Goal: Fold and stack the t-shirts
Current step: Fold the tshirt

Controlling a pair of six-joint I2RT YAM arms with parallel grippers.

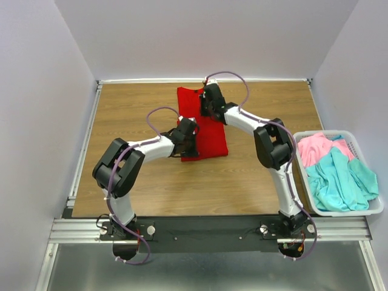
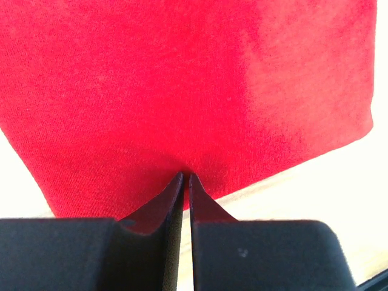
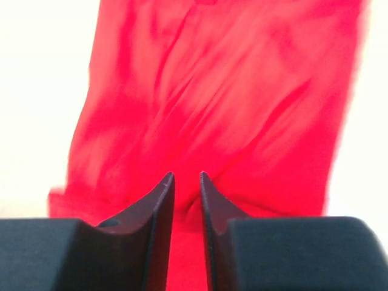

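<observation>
A bright red t-shirt [image 1: 212,138] lies folded into a long strip on the wooden table [image 1: 133,103], running from the far middle toward the centre. My left gripper [image 1: 189,142] is at the strip's near left edge. In the left wrist view its jaws [image 2: 186,177] are pinched nearly together on the red t-shirt [image 2: 182,85] at its hem. My right gripper [image 1: 209,106] is over the strip's far end. In the right wrist view it [image 3: 187,176] is slightly open over a bunched ridge of the red t-shirt [image 3: 230,91], with wrinkles fanning out from the fingertips.
A white laundry basket [image 1: 364,211] stands at the table's right edge. It holds a pink t-shirt [image 1: 318,148] and a teal t-shirt [image 1: 339,179]. White walls enclose the table on three sides. Bare wood lies left of and in front of the red shirt.
</observation>
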